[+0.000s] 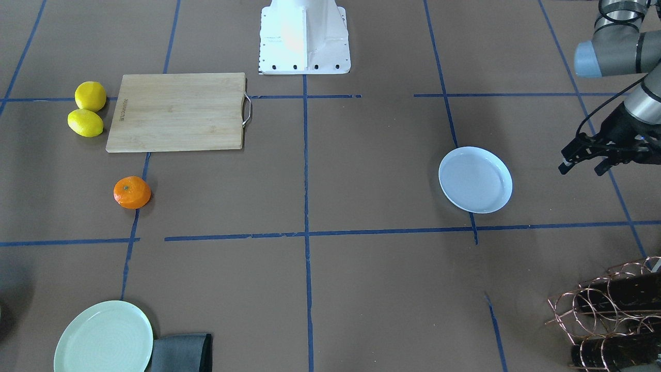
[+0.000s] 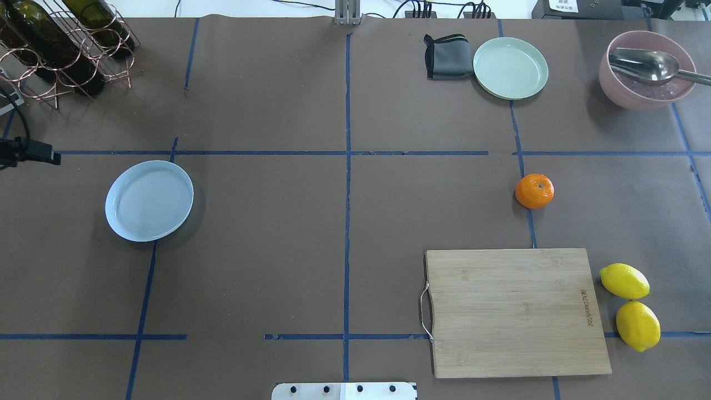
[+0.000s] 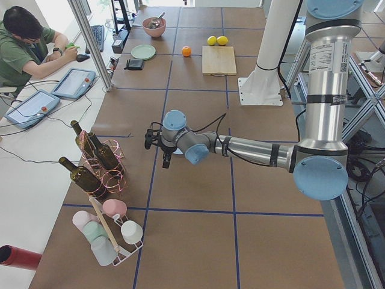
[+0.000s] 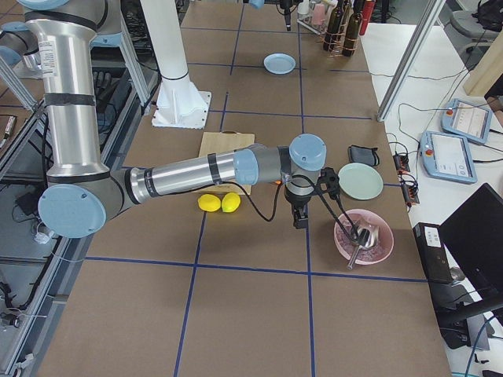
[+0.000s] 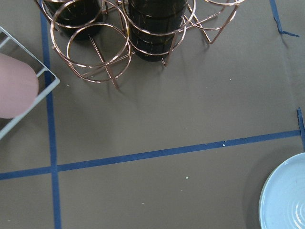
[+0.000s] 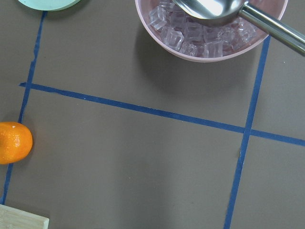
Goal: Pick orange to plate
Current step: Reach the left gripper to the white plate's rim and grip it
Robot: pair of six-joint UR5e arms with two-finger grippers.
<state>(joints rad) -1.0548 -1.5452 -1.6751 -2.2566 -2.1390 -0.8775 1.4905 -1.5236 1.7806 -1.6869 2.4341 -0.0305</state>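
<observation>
- The orange [image 2: 534, 191] sits on the brown paper-covered table, right on a strip of blue tape. It is between the bamboo cutting board [image 2: 516, 311] and the pale green plate [image 2: 510, 68], on the robot's right side.
- The plate [image 2: 149, 200] it is meant for lies well apart, on the robot's left half, so I expect a long carry across the table.
- The left gripper [image 1: 582, 166] hangs just beside that plate with its fingers spread and nothing between them.
- The right gripper [image 4: 301, 216] hovers near the pink bowl [image 2: 616, 89]. It is spread.
- The fruit is round, slightly flattened and dimpled, with a bit of shine. An off-centre pinch could send it rolling along the smooth paper.
- The two lemons [image 2: 624, 281] and the green plate sit closer by, so I could see either being mistaken for the real target.
- The bluish-white plate is glossy with only a shallow rim. Dropped from any height, the orange may skid or roll over the edge.
</observation>
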